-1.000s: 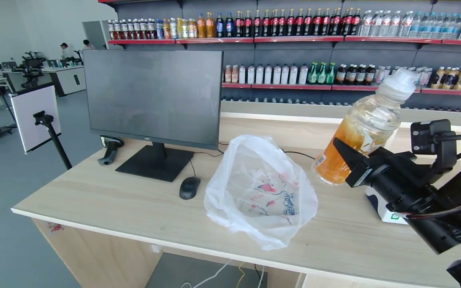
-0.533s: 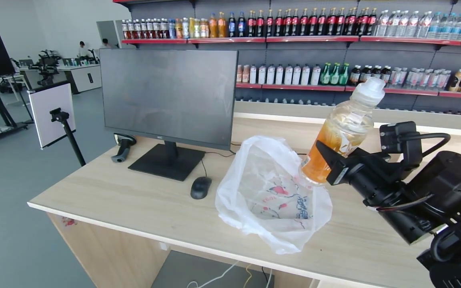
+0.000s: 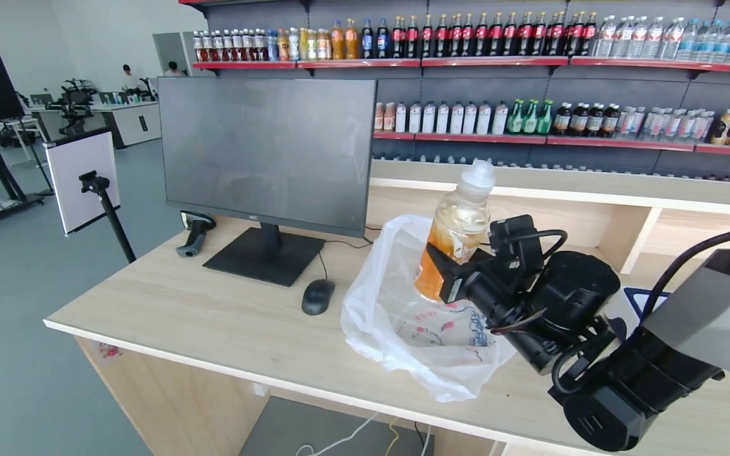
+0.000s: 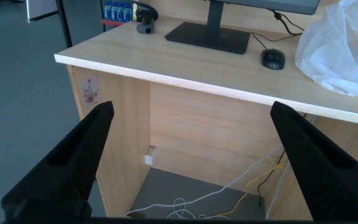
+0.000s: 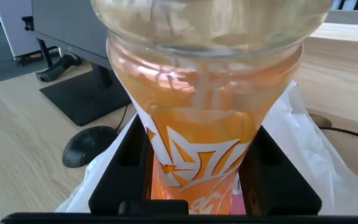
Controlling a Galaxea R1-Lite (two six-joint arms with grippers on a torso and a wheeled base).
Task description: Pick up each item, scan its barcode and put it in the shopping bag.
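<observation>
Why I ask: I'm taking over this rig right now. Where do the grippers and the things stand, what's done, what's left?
Right gripper: shut on the bottle, above the bag's mouth.
Left gripper: open, empty, low before the counter's front.
Bag: on the counter. Scanner: beside the monitor.
Done: bottle picked up; whether it was scanned cannot be told.
Left: lower the bottle into the bag, release.

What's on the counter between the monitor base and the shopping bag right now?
A black computer mouse lies there on the counter, in front of the monitor base and just beside the shopping bag, as the head view shows.
</observation>
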